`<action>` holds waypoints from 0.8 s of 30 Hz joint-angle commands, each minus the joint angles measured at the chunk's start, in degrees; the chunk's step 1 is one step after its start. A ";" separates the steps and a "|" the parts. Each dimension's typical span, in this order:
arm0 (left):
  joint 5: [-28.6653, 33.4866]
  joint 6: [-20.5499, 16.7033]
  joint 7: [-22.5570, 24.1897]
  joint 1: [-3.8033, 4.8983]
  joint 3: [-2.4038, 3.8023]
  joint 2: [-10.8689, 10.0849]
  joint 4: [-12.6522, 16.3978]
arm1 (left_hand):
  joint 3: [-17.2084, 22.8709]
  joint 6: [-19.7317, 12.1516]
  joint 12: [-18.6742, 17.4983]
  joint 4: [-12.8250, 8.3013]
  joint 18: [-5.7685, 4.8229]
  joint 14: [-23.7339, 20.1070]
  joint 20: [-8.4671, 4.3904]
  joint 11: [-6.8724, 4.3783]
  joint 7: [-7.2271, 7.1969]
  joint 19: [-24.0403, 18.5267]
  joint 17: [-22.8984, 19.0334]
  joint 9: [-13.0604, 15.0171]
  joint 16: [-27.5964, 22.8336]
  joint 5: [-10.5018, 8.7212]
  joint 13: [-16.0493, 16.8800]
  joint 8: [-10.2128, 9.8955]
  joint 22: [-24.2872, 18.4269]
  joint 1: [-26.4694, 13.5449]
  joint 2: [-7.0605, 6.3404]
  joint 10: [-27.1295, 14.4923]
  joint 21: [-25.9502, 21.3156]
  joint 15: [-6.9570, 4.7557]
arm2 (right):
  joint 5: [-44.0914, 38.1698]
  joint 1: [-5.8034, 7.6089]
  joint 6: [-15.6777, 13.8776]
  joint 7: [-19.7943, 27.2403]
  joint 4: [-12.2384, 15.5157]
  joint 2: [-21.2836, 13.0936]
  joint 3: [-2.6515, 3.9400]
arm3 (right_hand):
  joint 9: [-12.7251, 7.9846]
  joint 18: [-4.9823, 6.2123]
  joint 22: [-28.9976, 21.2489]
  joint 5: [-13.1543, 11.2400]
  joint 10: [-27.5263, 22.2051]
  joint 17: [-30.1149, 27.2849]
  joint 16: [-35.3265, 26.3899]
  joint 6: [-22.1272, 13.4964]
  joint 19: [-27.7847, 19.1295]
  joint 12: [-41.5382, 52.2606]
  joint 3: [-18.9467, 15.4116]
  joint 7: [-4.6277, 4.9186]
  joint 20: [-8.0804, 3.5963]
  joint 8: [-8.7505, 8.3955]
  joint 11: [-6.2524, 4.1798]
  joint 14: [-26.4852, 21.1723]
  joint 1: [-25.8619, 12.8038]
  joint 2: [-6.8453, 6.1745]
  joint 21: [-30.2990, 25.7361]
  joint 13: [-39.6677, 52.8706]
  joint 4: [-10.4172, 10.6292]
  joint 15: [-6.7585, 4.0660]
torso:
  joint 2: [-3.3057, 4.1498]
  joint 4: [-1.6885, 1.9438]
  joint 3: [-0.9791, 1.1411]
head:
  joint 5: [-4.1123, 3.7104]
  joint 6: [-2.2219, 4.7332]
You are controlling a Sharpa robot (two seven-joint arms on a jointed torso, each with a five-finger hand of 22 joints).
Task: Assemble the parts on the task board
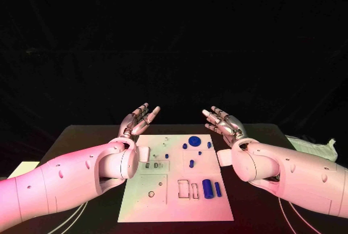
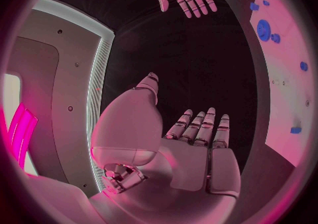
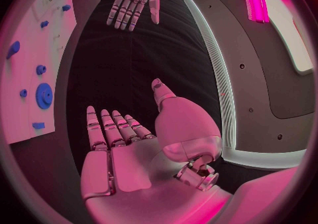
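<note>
You see the black surface (image 1: 87,138) with the white task board (image 1: 163,193) in its middle, the board's long axis running from the robot's side to the far edge. Your left hand (image 1: 139,119) and right hand (image 1: 223,122) hover beyond the board's far corners, palms facing each other, fingers spread, holding nothing. On the board lie a blue gear (image 1: 194,141) near the far edge and a blue cylinder (image 1: 207,188) at the near right, its long axis along the board's length.

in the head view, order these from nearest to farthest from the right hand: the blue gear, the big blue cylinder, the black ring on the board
1. Blue gear, at the board's far end, just left of the right hand.
2. Big blue cylinder, near right part.
3. Black ring, near left part.
</note>
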 commanded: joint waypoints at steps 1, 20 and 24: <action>-0.83 4.17 1.64 0.11 0.02 0.12 -0.09 | 0.26 1.07 0.31 0.82 1.69 1.22 0.81 0.51 5.45 0.42 0.18 0.13 0.46 0.45 0.16 0.37 0.16 3.07 0.02 1.02 0.37 0.68 | -7.30 -0.23 11.01 -5.01 -0.43 0.07 0.24 | 0.31 0.83 0.21 0.67 3.24 0.32 0.60 2.75 1.76 0.57 0.87 7.95 0.48 0.52 0.76 3.17 3.74 0.55 0.48 0.33 -1.16 0.50 | -0.01 0.01 -0.02 | 0.00 -0.02; -1.66 6.79 2.77 0.14 0.01 -2.65 -0.22 | -0.26 34.31 8.26 -2.68 6.67 44.65 -2.07 -1.16 5.01 42.37 6.51 2.59 13.36 0.11 2.89 6.14 7.88 9.03 4.25 43.14 18.25 -4.11 | -35.22 0.80 6.20 -5.72 -5.61 -0.27 1.30 | 2.63 7.44 2.77 2.43 46.74 2.23 5.97 43.66 33.80 4.69 13.72 4.83 -2.32 5.26 -3.41 47.41 13.86 -4.09 9.03 1.94 -14.58 -4.79 | 1.09 0.52 -0.35 | -0.72 -0.74; -1.06 8.22 1.24 0.18 0.03 -4.46 2.76 | -0.89 36.41 8.13 -2.74 6.57 48.40 -3.34 -2.20 4.30 45.46 8.12 2.34 13.72 0.11 2.87 5.90 7.97 8.94 4.65 46.59 19.19 -5.30 | -45.03 1.92 7.42 -8.30 -6.98 0.50 1.50 | 2.58 7.39 2.68 3.46 49.90 2.47 5.67 45.95 36.82 3.35 15.62 3.96 -3.60 4.81 -4.31 51.43 13.01 -6.09 10.02 1.97 -14.39 -5.99 | 2.03 0.52 -0.61 | -0.84 -0.45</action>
